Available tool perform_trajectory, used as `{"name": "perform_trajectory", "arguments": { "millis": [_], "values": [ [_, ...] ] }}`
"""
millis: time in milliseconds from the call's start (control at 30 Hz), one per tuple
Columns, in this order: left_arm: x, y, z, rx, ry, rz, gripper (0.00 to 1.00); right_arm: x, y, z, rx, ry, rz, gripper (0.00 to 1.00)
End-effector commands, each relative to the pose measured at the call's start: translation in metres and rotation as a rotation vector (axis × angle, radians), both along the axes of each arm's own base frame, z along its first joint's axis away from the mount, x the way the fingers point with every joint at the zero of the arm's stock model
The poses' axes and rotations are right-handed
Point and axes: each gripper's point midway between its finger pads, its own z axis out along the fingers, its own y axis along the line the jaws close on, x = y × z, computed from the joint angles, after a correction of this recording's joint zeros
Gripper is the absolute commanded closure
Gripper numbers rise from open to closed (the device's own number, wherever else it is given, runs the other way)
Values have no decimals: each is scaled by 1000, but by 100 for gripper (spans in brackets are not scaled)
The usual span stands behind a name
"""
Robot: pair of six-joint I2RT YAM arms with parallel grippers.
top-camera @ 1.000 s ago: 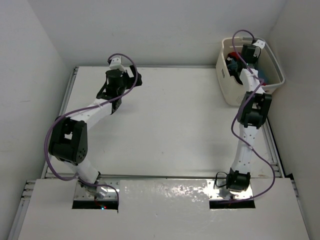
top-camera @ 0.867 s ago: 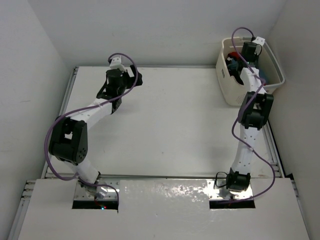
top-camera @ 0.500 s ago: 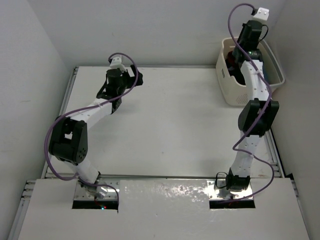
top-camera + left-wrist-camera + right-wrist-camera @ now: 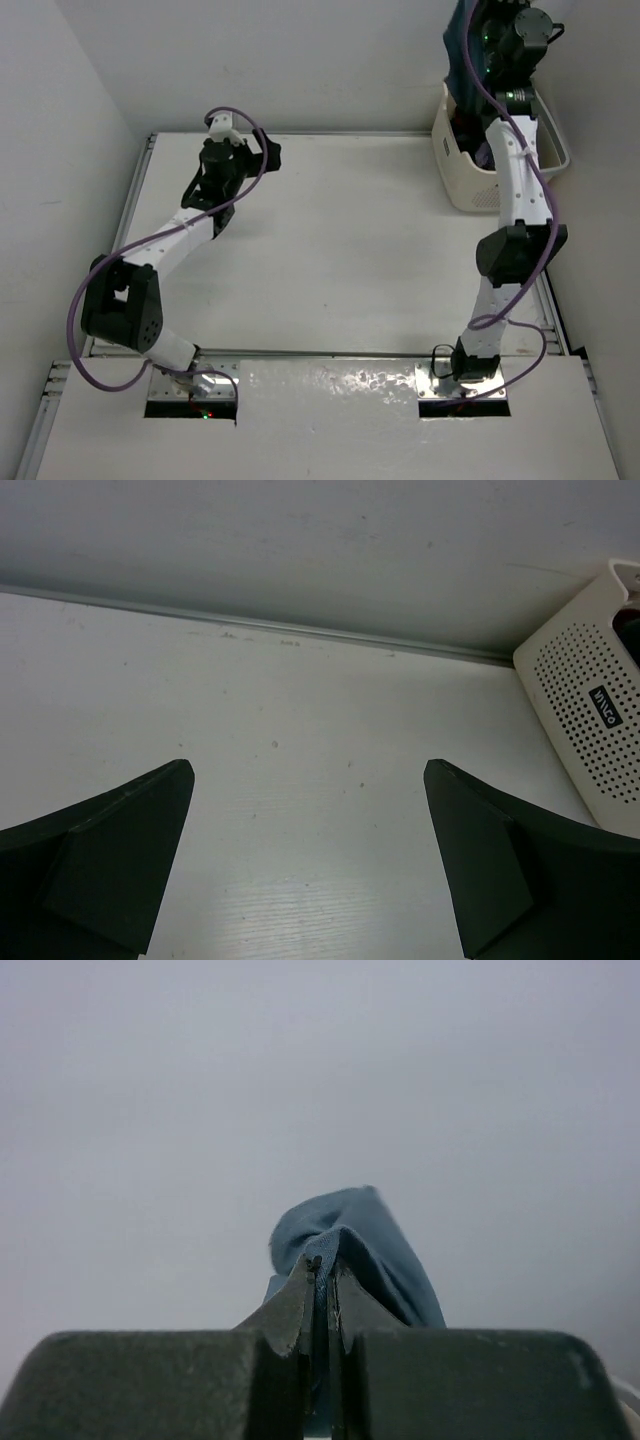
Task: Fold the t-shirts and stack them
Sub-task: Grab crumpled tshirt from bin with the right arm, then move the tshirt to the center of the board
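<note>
Teal-blue soft cloth t-shirt (image 4: 461, 55) hangs above cream plastic laundry basket (image 4: 468, 182), pinched in right gripper (image 4: 320, 1266); left gripper (image 4: 307, 770) wide apart, empty. Pull-out step; next likely spread it beside basket.

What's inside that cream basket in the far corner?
A teal shirt hangs up out of the basket, pinched by the right gripper. Beneath it dark cloth shows; the arm covers the rest.

Teal-blue t-shirt (image 4: 458, 60) (image 4: 352, 1235): plain, no print. Laundry basket (image 4: 585, 730) (image 4: 468, 178): cream, wall dotted with grid of small dark holes, small black label. Table (image 4: 340, 250): white, faint specks. Left gripper (image 4: 308, 770), right gripper (image 4: 322, 1265): matt black fingers. Left arm (image 4: 175, 233), right arm (image 4: 515, 180): white links, black joints. Cables (image 4: 240, 112): purple.
</note>
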Motion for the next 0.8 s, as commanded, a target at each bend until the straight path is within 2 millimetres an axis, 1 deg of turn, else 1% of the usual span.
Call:
{"name": "perform_trajectory", "arguments": {
  "millis": [0, 33, 67, 100, 133, 167, 200, 233, 267, 300, 333, 367, 400, 433, 467, 500, 567, 600, 667, 700, 767],
  "values": [
    [-8, 4, 36, -27, -104, -7, 0, -126, 77, 175, 5, -500, 315, 100],
    [-11, 6, 41, -31, -112, -3, 0, -139, 88, 186, 13, -544, 366, 100],
    [-13, 5, 40, -30, -112, -10, 0, -156, 107, 195, 14, -576, 448, 100],
    [-15, 5, 43, -35, -118, -12, 0, -167, 119, 200, 16, -603, 498, 100],
    [-19, 6, 50, -41, -135, -14, 0, -182, 130, 208, 31, -646, 548, 100],
    [-22, 6, 51, -41, -140, -19, 0, -195, 151, 213, 46, -658, 601, 100],
    [-25, 7, 51, -43, -141, -15, 0, -206, 163, 217, 10, -678, 619, 100],
    [-28, 9, 56, -47, -153, -11, 0, -214, 174, 220, 11, -685, 645, 100],
    [-30, 10, 55, -46, -151, -5, 0, -228, 192, 223, 14, -707, 684, 100],
    [-34, 13, 57, -48, -153, 6, 0, -238, 206, 226, 6, -728, 695, 100],
    [-36, 15, 59, -47, -153, 11, 0, -235, 202, 227, 21, -721, 671, 100],
    [-38, 17, 55, -41, -139, 18, 0, -240, 210, 229, 31, -729, 681, 100],
    [-42, 20, 60, -45, -147, 29, 0, -238, 212, 228, 34, -721, 677, 100],
    [-45, 23, 56, -42, -140, 44, 0, -235, 212, 225, 49, -702, 677, 100],
    [-49, 26, 60, -42, -148, 52, 0, -230, 212, 222, 49, -691, 661, 100],
    [-51, 31, 60, -41, -145, 76, 0, -218, 210, 214, 59, -658, 630, 100],
    [-57, 38, 58, -37, -128, 106, 0, -203, 210, 203, 38, -612, 592, 100],
    [-59, 45, 57, -44, -121, 149, 0, -184, 213, 182, 34, -528, 571, 100],
    [-64, 54, 48, -41, -85, 192, 0, -161, 209, 152, 15, -435, 517, 100],
    [-68, 61, 50, -51, -87, 228, 0, -137, 200, 114, 12, -326, 467, 100],
    [-76, 69, 40, -46, -48, 270, 0, -105, 174, 63, 39, -197, 353, 100]
  ]
}}
